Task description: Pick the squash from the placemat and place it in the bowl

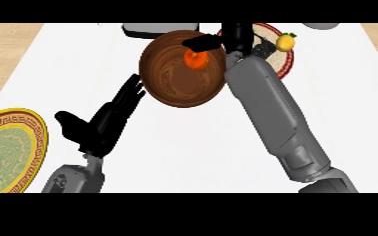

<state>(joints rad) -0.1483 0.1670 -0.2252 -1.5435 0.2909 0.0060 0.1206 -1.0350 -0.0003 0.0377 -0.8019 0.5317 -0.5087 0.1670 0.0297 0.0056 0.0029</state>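
Head view: right hand [221, 41] fingers over squash [195, 59] in bowl [177, 85].

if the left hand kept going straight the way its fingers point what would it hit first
Probably the brown bowl. The left hand is open, its fingers aimed up and to the right toward the bowl's near-left rim, with only bare white counter between. Height is unclear, so it might pass over the rim.
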